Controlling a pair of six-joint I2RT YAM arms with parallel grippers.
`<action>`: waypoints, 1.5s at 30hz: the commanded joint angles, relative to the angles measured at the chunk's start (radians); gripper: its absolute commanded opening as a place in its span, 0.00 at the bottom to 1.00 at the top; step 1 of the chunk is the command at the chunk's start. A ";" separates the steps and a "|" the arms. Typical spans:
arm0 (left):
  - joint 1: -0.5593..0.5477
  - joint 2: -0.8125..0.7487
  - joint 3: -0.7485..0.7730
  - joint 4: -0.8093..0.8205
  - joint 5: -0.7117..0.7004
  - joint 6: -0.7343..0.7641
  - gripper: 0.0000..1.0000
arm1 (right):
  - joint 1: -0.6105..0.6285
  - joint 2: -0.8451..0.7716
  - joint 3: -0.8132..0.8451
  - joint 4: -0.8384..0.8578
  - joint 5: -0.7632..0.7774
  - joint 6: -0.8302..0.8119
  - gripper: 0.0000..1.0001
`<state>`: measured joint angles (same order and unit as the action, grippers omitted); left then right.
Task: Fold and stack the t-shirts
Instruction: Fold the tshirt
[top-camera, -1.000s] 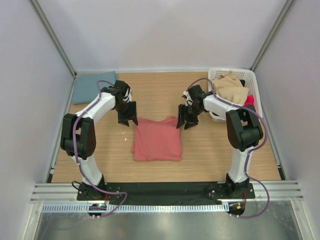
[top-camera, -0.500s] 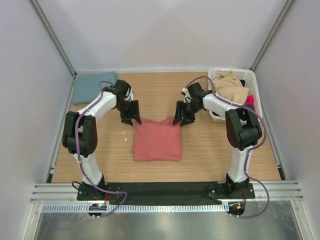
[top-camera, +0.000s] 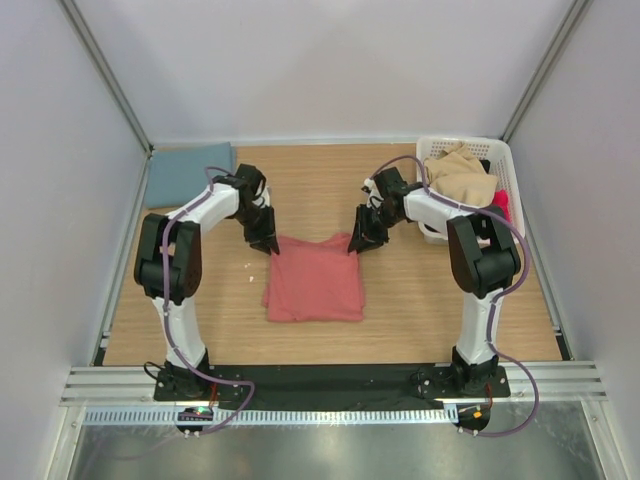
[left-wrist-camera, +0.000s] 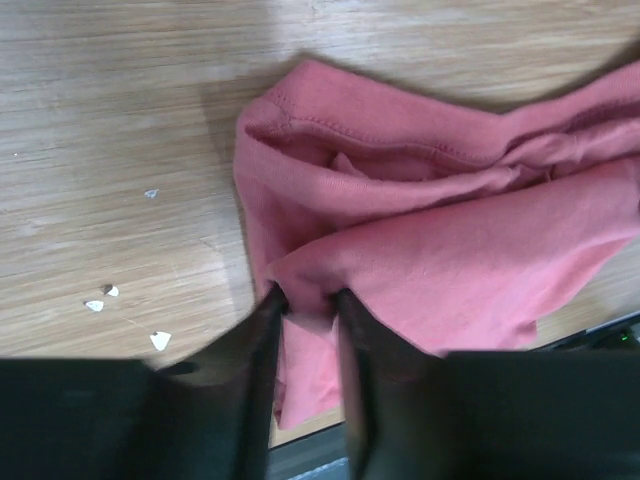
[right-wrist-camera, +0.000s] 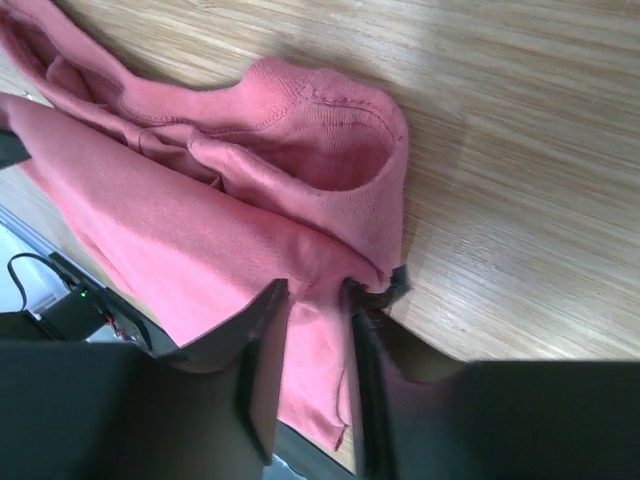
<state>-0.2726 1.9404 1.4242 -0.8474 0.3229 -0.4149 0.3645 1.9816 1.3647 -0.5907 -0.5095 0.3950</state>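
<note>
**Top view.** You see the salmon-red t-shirt (top-camera: 313, 280) lying folded in a rough square at the middle of the table (top-camera: 420, 300). The teal-blue t-shirt (top-camera: 188, 172) lies folded flat at the far left corner, well apart from it. The left gripper (top-camera: 268, 243) sits at the far left corner of the salmon-red t-shirt and the right gripper (top-camera: 358, 243) at its far right corner. A white basket (top-camera: 505, 160) at the far right holds a tan cloth (top-camera: 462, 175).

**Wrist views.** These show what the top view cannot – the grip itself.
- **Left wrist:** the left gripper (left-wrist-camera: 308, 300) has its 2 fingers (left-wrist-camera: 255, 370) drawn in on a raised fold of salmon cloth (left-wrist-camera: 420, 210), still closing on it. White specks (left-wrist-camera: 158, 340) lie on the wood beside it.
- **Right wrist:** the right gripper (right-wrist-camera: 315, 295) is likewise still closing on the shirt's edge (right-wrist-camera: 200, 220), with cloth filling the narrow gap between its fingers (right-wrist-camera: 262, 360).

**Change from 1 second earlier.** Both grippers then stood wider and already at the shirt's far corners, their inner fingers over the cloth's edge – they have since moved further inward and narrowed. The shirt's outline on the table is unchanged.
</note>
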 joint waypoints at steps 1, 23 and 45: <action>0.001 -0.003 0.051 0.031 -0.010 0.001 0.22 | 0.002 -0.006 0.013 0.035 -0.029 0.025 0.29; -0.002 -0.413 -0.093 -0.073 -0.091 -0.102 0.00 | 0.050 -0.359 -0.030 -0.101 0.012 0.104 0.01; 0.015 0.210 0.452 0.056 -0.169 0.010 0.00 | -0.056 0.066 0.232 0.074 0.137 0.078 0.02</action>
<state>-0.2699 2.1220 1.7889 -0.8787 0.1677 -0.4412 0.3298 2.0415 1.5303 -0.5877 -0.4198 0.4778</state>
